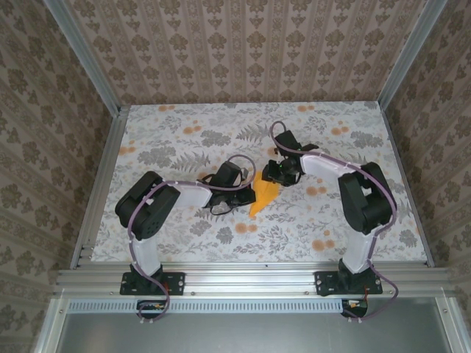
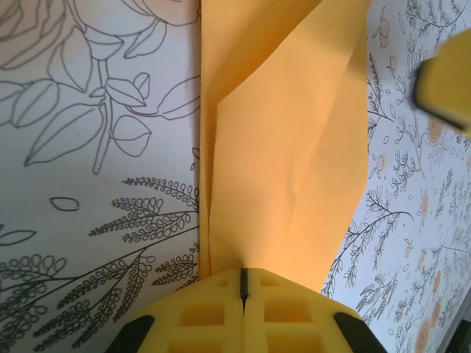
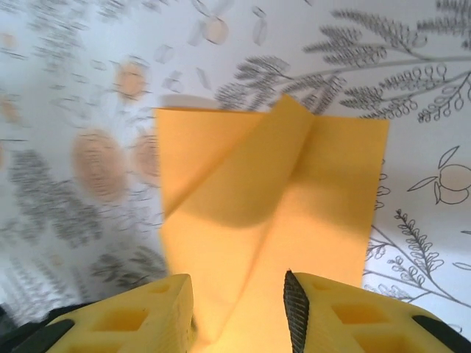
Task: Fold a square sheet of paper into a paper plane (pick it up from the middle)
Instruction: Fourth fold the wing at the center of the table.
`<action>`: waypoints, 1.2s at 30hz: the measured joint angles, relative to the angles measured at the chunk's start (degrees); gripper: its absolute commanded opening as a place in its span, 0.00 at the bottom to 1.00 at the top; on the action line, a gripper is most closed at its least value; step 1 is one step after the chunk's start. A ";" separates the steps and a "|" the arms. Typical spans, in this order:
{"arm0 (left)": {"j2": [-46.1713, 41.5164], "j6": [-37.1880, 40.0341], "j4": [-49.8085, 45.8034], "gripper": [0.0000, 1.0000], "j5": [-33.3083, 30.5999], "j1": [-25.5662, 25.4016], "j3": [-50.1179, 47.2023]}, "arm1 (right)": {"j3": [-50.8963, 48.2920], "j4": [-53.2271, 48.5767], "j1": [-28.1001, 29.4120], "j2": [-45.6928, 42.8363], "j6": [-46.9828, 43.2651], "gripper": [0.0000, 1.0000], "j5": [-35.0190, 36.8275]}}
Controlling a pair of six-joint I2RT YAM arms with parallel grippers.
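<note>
A: Left wrist view first: what is the left gripper (image 2: 243, 283) doing?
B: It is pinching the paper (image 2: 283, 162). Its jaws are sitting fully together with the sheet's near edge running in between them, so I am reading that as a grip.
A: And where is the paper lying?
B: It is sitting between the two grippers, near the middle of the table (image 2: 88, 220), on the surface or just above it; I cannot tell which. It is partly folded, with one flap standing up along a soft ridge rather than lying pressed flat.
A: What is the right gripper (image 3: 239, 298) doing?
B: It is hovering at the opposite edge, jaws standing partly apart, with the paper's ridge running into the gap. Neither finger is visibly pressing on the sheet, so I am not calling that a hold.
A: Which step are we looking at, then?
B: I am judging it as an early fold, far from a dart: the left is anchoring one side while the right is lining up on the loose flap.
A: What is the next move asking for?
B: Probably the right closing on the flap, carrying it over squarely so the edges are meeting, then pressing the crease while the left is holding firm; a skewed pull is risking a crooked fold
</note>
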 measured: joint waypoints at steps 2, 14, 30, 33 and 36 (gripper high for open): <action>0.07 0.20 -0.42 0.01 0.11 0.02 0.24 | -1.25 2.16 -0.02 -2.16 -0.09 0.32 -2.01; 0.50 1.11 -2.80 0.00 0.37 0.04 1.75 | -1.51 8.48 1.16 5.18 0.50 0.06 -12.87; 0.52 1.31 -2.95 0.00 0.33 0.00 1.84 | -2.10 7.87 1.05 7.87 -0.85 0.08 -11.52; 0.61 1.31 -2.97 0.00 0.35 -0.02 1.95 | -2.54 7.61 1.07 7.08 -0.83 0.08 -11.45; 0.76 1.31 -3.08 0.00 0.39 -0.02 2.16 | -4.09 7.43 1.22 5.55 -0.74 0.08 -11.47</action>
